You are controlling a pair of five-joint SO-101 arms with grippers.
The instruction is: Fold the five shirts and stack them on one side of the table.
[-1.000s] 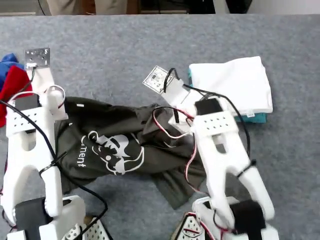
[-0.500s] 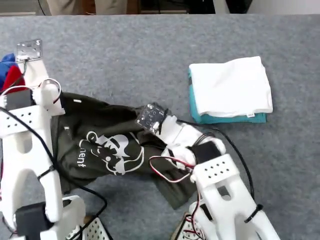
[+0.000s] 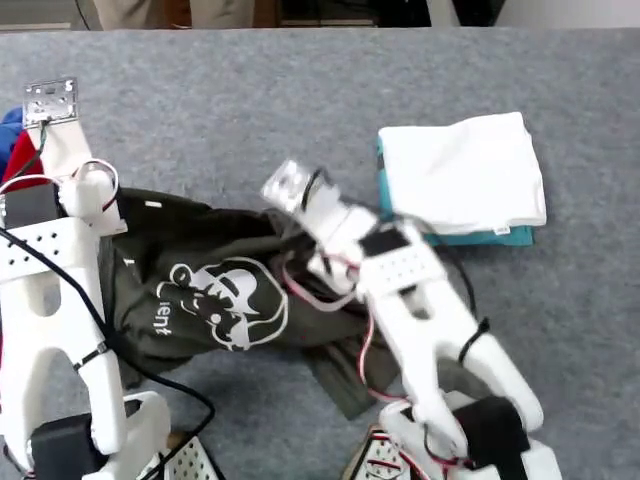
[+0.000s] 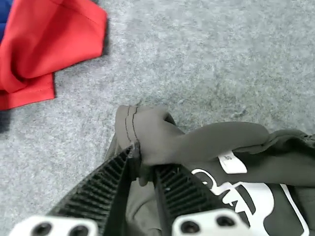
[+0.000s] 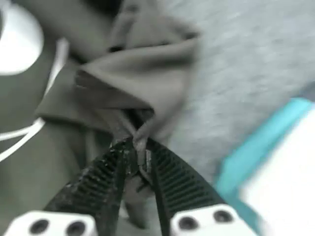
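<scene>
On the grey table [image 3: 300, 90], olive shirt [image 3: 200, 250] lies crumpled and unfolded, white print [image 3: 225, 300] face up. Everything below is placed off that shirt.

Left gripper [image 4: 142, 157]: at the shirt's left edge, jaws nearly closed, pinching a bunched fold with a stitched hem. Fabric fills the narrow gap between the ribbed pads [image 4: 110, 182]. White neck label [image 4: 231, 163] sits near that fold, next to the print.

Right gripper [image 5: 135, 145]: at the shirt's right end, jaws squeezed to a thin gap on a ridge of the same cloth, which gathers into folds just beyond the fingertips. Right arm [image 3: 420, 310] lies across the shirt's right part. Left arm [image 3: 55, 300] covers its left margin.

Red shirt [image 4: 44, 44]: loose heap just off the olive shirt's left end, not touching it, bare table between. Blue shirt [image 3: 8, 120] lies against the red one, on the side away from the olive shirt.

Folded stack: white shirt [image 3: 460, 170] on top of teal shirt [image 3: 455, 238], near the olive shirt's right end, apart from it.
</scene>
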